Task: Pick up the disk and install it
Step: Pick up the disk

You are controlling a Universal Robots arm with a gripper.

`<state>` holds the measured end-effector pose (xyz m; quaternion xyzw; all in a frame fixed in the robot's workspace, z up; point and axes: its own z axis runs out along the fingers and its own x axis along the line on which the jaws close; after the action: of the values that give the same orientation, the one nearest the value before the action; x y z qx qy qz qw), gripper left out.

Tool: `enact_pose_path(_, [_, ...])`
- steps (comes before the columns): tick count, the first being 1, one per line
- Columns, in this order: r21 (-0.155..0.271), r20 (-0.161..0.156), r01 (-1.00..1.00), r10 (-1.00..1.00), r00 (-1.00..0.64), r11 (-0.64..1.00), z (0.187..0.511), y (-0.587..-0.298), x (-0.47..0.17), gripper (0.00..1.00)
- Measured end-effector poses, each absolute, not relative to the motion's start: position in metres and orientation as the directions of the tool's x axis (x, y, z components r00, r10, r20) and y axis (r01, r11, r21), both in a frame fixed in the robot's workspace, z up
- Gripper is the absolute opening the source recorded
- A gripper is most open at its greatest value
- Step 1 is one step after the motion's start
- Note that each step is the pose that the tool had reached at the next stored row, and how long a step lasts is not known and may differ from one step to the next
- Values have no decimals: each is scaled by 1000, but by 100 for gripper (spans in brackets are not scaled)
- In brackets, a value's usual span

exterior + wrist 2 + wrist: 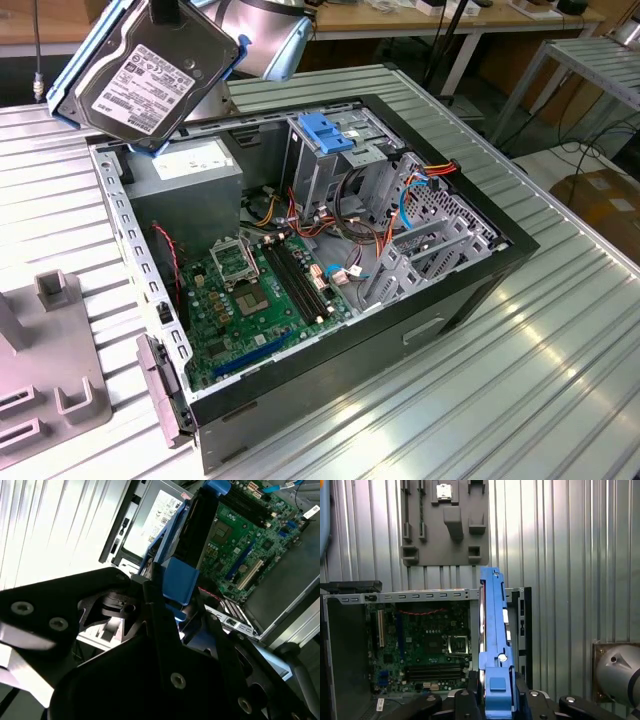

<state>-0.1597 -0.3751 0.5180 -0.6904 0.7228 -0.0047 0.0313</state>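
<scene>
The tilted disk (145, 75), at the exterior view's upper left, is apparently clamped between the gripper's (496, 697) jaws and could be jammed against the case (470, 290) if misaligned.

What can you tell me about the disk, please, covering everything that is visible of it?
The disk is a flat rectangular hard drive: dark metal casing, white printed label on its broad face, blue plastic rails along its sides. It hangs tilted in the air over the grey power supply in the open computer case, touching neither. The gripper is shut on one end; in the first wrist view the disk appears edge-on, a blue rail toward the camera.
</scene>
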Motion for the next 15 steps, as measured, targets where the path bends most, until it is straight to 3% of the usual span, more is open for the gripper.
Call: enact_pose_path(15, [-50, -38, -998, -998, -45, 47, 518, -378, -134, 37])
